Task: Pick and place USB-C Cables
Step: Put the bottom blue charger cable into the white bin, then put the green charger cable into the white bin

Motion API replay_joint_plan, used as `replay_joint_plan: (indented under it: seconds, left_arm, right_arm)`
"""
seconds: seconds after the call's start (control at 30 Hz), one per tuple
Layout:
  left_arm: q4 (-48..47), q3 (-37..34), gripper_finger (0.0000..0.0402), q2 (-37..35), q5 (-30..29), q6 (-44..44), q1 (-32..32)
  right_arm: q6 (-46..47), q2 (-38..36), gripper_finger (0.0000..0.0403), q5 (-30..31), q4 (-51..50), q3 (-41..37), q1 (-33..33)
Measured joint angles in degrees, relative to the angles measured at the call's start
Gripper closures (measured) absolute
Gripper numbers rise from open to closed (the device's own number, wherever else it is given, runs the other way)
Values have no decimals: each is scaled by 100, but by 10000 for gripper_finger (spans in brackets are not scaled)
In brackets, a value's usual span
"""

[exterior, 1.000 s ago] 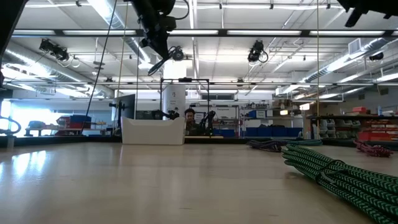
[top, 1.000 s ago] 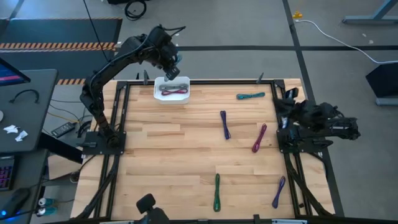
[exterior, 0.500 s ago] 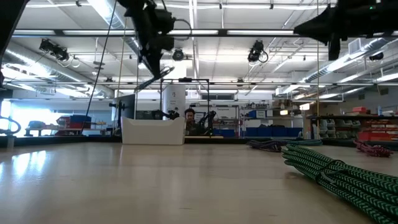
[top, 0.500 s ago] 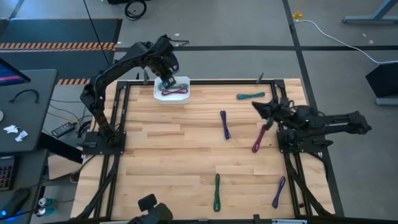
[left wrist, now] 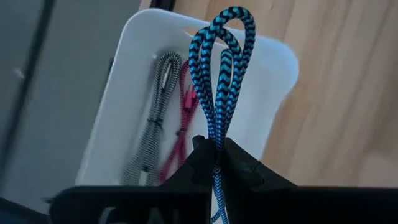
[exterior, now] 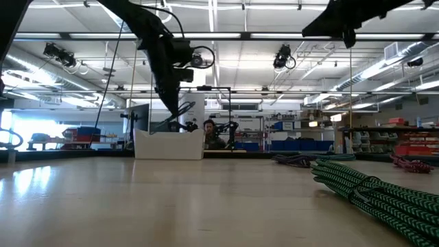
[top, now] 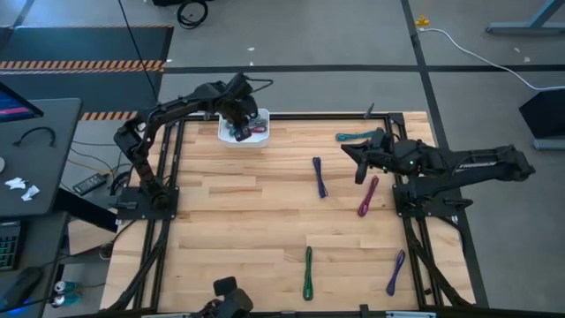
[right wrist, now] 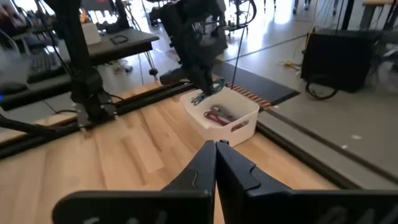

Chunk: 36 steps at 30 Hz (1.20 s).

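Note:
My left gripper [top: 238, 122] is shut on a blue-and-black braided USB-C cable bundle [left wrist: 221, 68] over the white bin [top: 224, 134] at the table's far edge. A grey cable [left wrist: 152, 118] and a magenta cable [left wrist: 180, 124] lie in the bin [left wrist: 273, 68]. My right gripper [top: 348, 151] is shut and empty, above the table just near of a teal cable [top: 355, 136]. A purple cable [top: 319, 177], a magenta cable [top: 368, 196], a green cable [top: 308, 272] and another purple cable [top: 395, 272] lie flat on the table. My left gripper pinches the blue-and-black bundle between its two fingers a little behind its looped end [left wrist: 216, 132]. The fingers lie along the bundle and slant down toward the bin. The loops [left wrist: 224, 37] stick out past the fingertips, clear of the bin's floor [right wrist: 208, 91].
A black frame [top: 168, 159] runs along the table's sides. The table's middle and near left are bare wood. In the low view the green cable [exterior: 370, 192] lies close in front at the right, and the bin [exterior: 169, 145] stands at the far edge.
My left gripper has gone down toward the bin with the blue-and-black bundle still in its fingers. My right arm has unfolded from the table's right edge and reached toward the table's left, its gripper now over the table near the teal cable.

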Motion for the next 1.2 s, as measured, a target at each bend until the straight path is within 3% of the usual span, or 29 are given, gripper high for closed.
replay_joint_plan:
  seconds: [0.1,0.23,0.37,0.7,1.0,1.2]
  left_arm:
    - [266,-137,385,0,-236,836,-2]
    - [720,-322,385,2,-262,1253,40]
    - [849,-593,385,14,101,1439,114]
    - [941,-737,381,705,55,1601,164]
    - [1083,-696,298,855,-114,2018,61]
    - [457,-59,225,811,-274,1794,52]
  right_arm:
    - [-187,214,389,0,-12,193,-70]
    - [-53,347,389,1,11,286,-175]
    - [264,361,389,-50,64,286,-201]
    - [309,359,389,-429,248,286,-194]
    - [310,359,389,-555,249,286,-194]
    - [304,359,389,-558,346,286,-194]
